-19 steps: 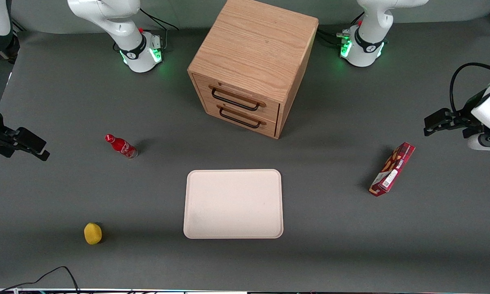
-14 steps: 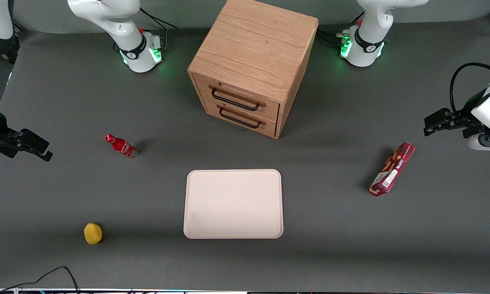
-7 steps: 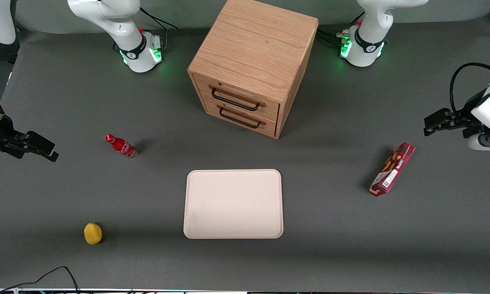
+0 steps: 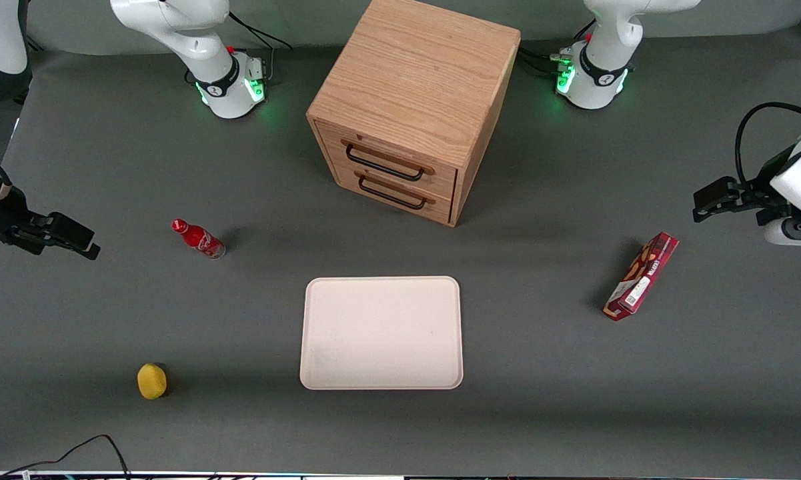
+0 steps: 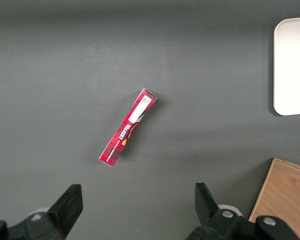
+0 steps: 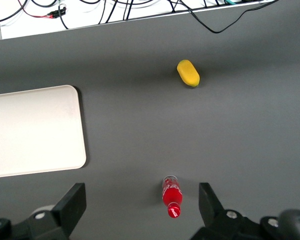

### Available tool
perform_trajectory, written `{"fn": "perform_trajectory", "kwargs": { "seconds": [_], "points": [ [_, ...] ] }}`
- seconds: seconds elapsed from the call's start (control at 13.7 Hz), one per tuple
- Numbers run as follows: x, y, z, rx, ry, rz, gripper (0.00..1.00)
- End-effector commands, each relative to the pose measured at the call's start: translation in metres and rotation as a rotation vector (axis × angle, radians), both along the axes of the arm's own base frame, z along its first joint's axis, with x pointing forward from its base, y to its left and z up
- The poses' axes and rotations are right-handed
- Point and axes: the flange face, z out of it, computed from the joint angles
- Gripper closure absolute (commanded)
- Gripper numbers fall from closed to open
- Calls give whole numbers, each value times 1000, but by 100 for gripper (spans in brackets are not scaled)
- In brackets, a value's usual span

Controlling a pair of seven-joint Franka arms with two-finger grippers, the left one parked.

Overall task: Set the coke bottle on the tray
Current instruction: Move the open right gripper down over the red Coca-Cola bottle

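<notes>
Front view: you've got the coke bottle (image 4: 198,239) upright on the desk (image 4: 107,167), well apart from the tray (image 4: 381,332), toward the working arm's end and a bit farther from the camera than the tray. Tool (image 4: 73,241) sits above the desk, farther toward that end than the bottle, not touching it. Lemon-like yellow thing (image 4: 151,381) lies nearer the camera than the bottle. Wooden drawer cabinet (image 4: 413,107) stands farther from the camera than the tray (both drawers shut). Red snack box (image 4: 641,276) lies toward the parked arm's end from the tray.

Right wrist view: tool (image 6: 142,202) is released, fingers (image 6: 70,205) wide apart, holding nothing. Bottle (image 6: 172,195) shows between them, standing on the desk. Tray (image 6: 35,130) is bare; yellow thing (image 6: 188,73) is near the desk edge with the cables.

Left wrist view: snack box (image 5: 128,128) lies flat, with a tray corner (image 5: 291,65) and a cabinet corner (image 5: 285,200) in shot.
</notes>
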Motion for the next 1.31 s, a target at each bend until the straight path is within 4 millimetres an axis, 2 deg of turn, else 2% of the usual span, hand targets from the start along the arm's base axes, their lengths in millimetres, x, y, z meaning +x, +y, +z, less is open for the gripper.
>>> {"fn": "perform_trajectory", "kwargs": {
  "seconds": [0.0, 0.36, 0.58, 0.8, 1.24],
  "points": [
    [-1, 0, 1, 11, 6, 21, 0],
    [-2, 0, 1, 11, 7, 19, 0],
    [-4, 1, -17, 15, 47, 16, 0],
    [-7, 2, -54, 15, 69, 11, 0],
    [-34, 7, -140, 13, 25, 13, 0]
  ]
}}
